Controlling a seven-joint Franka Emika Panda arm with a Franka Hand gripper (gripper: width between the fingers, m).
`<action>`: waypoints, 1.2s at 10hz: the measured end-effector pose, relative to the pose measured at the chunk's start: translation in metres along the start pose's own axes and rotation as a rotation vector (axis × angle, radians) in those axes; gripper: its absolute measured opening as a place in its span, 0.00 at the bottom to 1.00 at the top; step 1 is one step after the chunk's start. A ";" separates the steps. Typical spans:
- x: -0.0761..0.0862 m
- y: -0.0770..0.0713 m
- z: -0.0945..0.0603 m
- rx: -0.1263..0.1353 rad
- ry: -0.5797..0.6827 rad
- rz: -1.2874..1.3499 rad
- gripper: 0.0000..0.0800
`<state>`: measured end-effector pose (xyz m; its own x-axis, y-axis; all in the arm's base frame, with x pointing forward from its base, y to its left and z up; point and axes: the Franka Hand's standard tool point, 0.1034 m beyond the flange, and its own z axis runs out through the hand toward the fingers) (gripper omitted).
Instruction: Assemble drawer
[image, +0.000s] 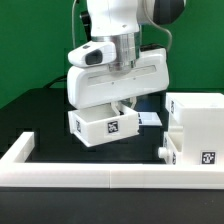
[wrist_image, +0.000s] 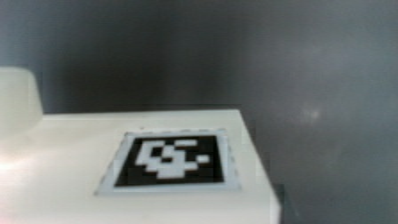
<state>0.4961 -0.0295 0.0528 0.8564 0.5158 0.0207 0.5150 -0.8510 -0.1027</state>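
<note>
**Just above the black table: the arm at a small drawer box, fingers pinching its wall**

At the exterior view's left, a low white border wall (image: 22, 150) turns a corner and runs along the near edge of the matte black table (image: 40, 110), with a green backdrop behind.

Near the middle sits a small white plastic drawer box (image: 90, 125). It is turned slightly askew, and a black-and-white square tag (image: 113, 126) shows on the face toward the camera. Whether the box rests on the table or is held just clear of it cannot be told.

The large white robot arm (image: 118, 30) comes straight down onto this box. Its broad hand covers the top of the box, and the gripper (image: 124, 103) meets the box's upper edge. The fingers are mostly hidden there, but they are pinching the box wall.

The wrist view shows no fingers. It shows only a flat white plastic surface (wrist_image: 71, 150) seen close and blurred, bearing a square tag (wrist_image: 173, 158) against a grey background.

Just beside the box, toward the exterior view's right, a thin flat white piece (image: 150, 119) lies low; it is too small to identify.

Farther right stands the boxy white plastic casing (image: 195, 115), apart from the small box. A small round knob (image: 163, 153) projects from its lower part, and another square tag (image: 207, 157) sits on its near face.
</note>
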 end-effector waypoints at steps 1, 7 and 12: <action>0.004 0.004 -0.004 0.001 -0.009 -0.107 0.06; 0.013 0.016 -0.012 -0.004 -0.044 -0.591 0.06; 0.015 0.025 -0.011 -0.016 -0.095 -1.044 0.06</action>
<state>0.5222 -0.0443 0.0616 -0.0196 0.9997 0.0134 0.9976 0.0205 -0.0658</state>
